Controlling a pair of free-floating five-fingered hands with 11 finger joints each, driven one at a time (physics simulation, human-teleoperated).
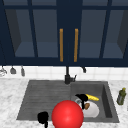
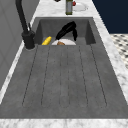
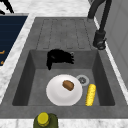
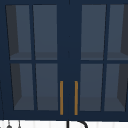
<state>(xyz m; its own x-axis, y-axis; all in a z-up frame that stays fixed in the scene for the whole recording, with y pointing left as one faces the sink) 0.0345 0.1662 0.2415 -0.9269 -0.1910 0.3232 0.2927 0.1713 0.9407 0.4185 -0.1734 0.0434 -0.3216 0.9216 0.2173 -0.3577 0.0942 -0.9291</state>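
Location type: domestic kitchen, rendered in simulation. Identifying features: a dark grey sink (image 1: 107, 100) with a ribbed drainboard (image 2: 65, 75), set into a white marble-pattern countertop (image 1: 10, 100); a black faucet (image 1: 67, 75) at the rear edge; navy glass-front wall cabinets (image 4: 45, 57) with brass handles (image 4: 61, 97); a white tiled backsplash (image 1: 45, 72) with hanging utensils (image 1: 13, 70).

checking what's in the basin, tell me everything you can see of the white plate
The white plate is round, plain and smooth, like glazed ceramic, lying flat on the floor of the sink basin. A small brown piece of food sits on it, toward the drain side. A yellow corn cob lies beside it on the basin floor, close to its rim. The right hand hangs above the basin near the plate, not touching it.
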